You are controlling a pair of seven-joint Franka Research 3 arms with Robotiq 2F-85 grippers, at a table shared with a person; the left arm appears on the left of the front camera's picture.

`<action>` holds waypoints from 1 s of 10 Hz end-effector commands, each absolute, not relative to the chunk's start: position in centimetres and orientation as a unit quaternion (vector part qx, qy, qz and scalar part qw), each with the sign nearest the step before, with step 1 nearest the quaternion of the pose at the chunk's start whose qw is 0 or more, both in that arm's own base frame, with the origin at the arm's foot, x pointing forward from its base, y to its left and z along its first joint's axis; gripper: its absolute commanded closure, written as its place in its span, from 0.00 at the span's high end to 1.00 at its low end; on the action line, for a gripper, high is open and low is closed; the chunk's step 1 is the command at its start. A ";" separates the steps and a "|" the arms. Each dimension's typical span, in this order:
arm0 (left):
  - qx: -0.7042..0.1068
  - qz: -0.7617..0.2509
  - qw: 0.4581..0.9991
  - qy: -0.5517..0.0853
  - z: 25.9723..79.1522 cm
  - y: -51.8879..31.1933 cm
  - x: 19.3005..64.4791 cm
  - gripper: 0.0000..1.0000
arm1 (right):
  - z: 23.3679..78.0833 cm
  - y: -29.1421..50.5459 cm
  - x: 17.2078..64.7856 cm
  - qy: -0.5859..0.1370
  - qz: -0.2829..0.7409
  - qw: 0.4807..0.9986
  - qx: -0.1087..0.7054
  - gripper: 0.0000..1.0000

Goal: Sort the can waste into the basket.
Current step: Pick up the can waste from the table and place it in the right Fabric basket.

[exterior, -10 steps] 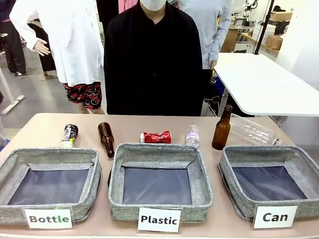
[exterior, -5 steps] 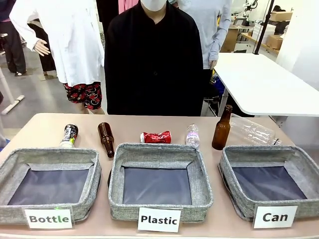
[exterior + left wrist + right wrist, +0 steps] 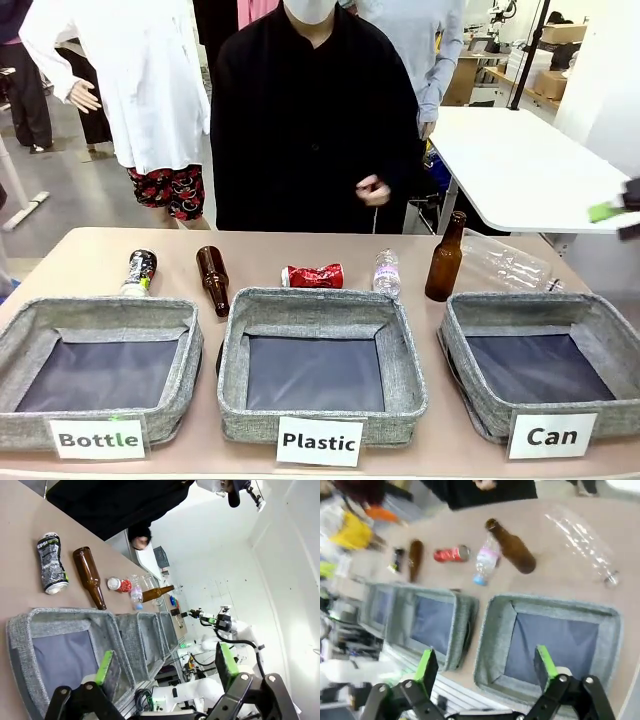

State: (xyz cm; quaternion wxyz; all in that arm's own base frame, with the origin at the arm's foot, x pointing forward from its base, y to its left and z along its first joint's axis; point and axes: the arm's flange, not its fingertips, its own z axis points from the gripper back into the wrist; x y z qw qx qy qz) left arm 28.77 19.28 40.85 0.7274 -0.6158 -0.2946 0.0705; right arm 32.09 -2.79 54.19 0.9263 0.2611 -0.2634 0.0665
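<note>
A crushed red can (image 3: 313,275) lies behind the middle basket. A dark printed can (image 3: 139,271) lies at the far left, behind the "Bottle" basket. The grey "Can" basket (image 3: 455,340) stands at the front right with nothing in it. My right gripper (image 3: 612,214) enters at the right edge, high above that basket. In its wrist view it (image 3: 485,667) is open over the Can basket (image 3: 492,640), with the red can (image 3: 451,554) far off. My left gripper (image 3: 166,665) is open above the nearest basket; the dark can (image 3: 51,562) and red can (image 3: 120,584) lie beyond.
"Bottle" (image 3: 30,345) and "Plastic" (image 3: 235,350) baskets fill the front. Brown bottles (image 3: 212,279) (image 3: 444,258), a small clear bottle (image 3: 387,272) and a large clear bottle (image 3: 505,265) share the back row. A person stands behind, one hand (image 3: 372,190) raised at the waist.
My right gripper has come into the front view at the right edge. The person's hand has come up in front of the body. Nothing on the table has moved.
</note>
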 end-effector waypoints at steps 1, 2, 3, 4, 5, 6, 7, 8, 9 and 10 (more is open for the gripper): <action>-0.620 0.061 0.720 -0.307 41.0 19.5 28.8 1.00 | 54.3 7.5 33.9 -0.239 0.157 0.946 0.149 1.00; -0.620 0.061 0.720 -0.307 41.0 19.5 28.8 1.00 | 54.5 10.2 34.1 -0.243 0.192 0.945 0.105 1.00; -0.620 0.061 0.720 -0.307 41.0 19.5 28.8 1.00 | 55.7 6.9 33.6 -0.252 0.179 0.939 0.155 1.00; -0.620 0.061 0.720 -0.307 41.0 19.5 28.8 1.00 | 56.1 0.9 32.0 -0.239 0.164 0.932 0.216 1.00; -0.620 0.061 0.720 -0.307 41.0 19.5 28.8 1.00 | 55.5 -4.3 29.9 -0.241 0.122 0.933 0.240 1.00; -0.620 0.061 0.720 -0.307 41.0 19.5 28.8 1.00 | 54.7 -8.8 27.3 -0.263 0.067 0.926 0.261 1.00; -0.620 0.061 0.720 -0.307 41.0 19.5 28.8 1.00 | 53.7 -12.5 25.1 -0.281 0.036 0.913 0.293 1.00; -0.620 0.061 0.720 -0.307 41.0 19.5 28.8 1.00 | 52.1 -15.9 22.9 -0.291 -0.009 0.903 0.315 1.00; -0.620 0.061 0.720 -0.307 41.0 19.5 28.8 1.00 | 50.4 -18.1 21.4 -0.301 -0.047 0.890 0.340 1.00; -0.620 0.061 0.720 -0.307 41.0 19.5 28.8 1.00 | 48.6 -19.9 20.4 -0.292 -0.117 0.885 0.344 1.00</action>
